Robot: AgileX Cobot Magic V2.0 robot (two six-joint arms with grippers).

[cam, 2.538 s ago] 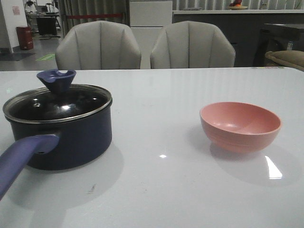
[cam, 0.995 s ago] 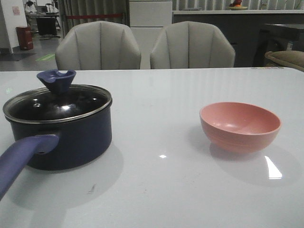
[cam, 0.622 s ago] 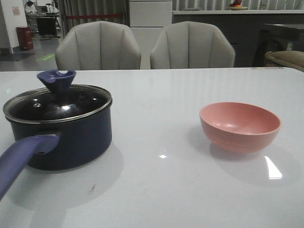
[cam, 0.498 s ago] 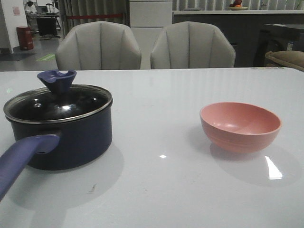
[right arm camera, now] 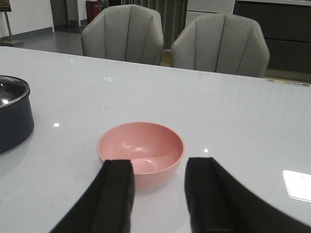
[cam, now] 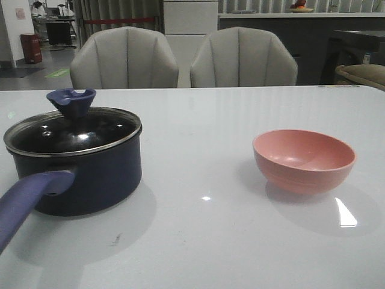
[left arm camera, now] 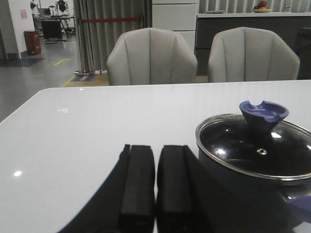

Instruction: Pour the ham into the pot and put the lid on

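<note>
Glossy white counter fills the lower frame w/ light glints; two grey padded chairs behind it at top centre, dim room beyond w/ dark curtains and a red bin upper left.

Left gripper: black fingers pressed together, nothing between them, low over the counter just beside the pot. Right gripper: fingers apart w/ a clear gap, holding nothing, near the pink bowl.

Front view: the pot sits left-centre, purple handle running to lower left, the lid seated on it, blue knob up. Bowl right-centre, well apart from pot, looks empty. Ham not visible; inside of pot too dark to tell.

No readable writing or brands.
</note>
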